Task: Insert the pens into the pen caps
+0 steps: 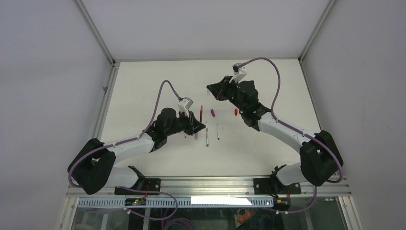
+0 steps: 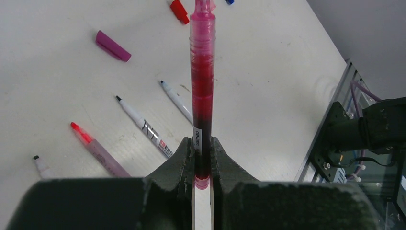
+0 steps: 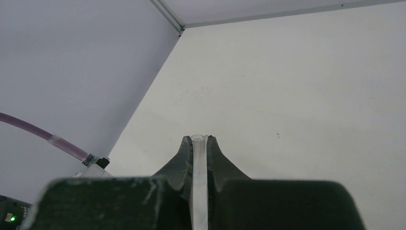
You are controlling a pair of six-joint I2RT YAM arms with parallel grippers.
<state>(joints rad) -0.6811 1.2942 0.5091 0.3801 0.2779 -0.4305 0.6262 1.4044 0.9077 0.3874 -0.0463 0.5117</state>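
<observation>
Firmly, left jaws clench the red pen (image 2: pixel 202 81) near one end; right jaws pinch a whitish cap (image 3: pixel 199 155).

White table (image 1: pixel 158 76) enclosed by plain grey walls (image 1: pixel 48 72).

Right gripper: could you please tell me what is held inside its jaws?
A translucent whitish pen cap is pinched in the right gripper, with its end showing at the fingertips. The fingers cover its sides and the gripper body hides its rear end. Whether anything is inside it cannot be seen.

Red pen (image 2: pixel 202 86) held; clear cap (image 3: pixel 199 158), perhaps.
</observation>
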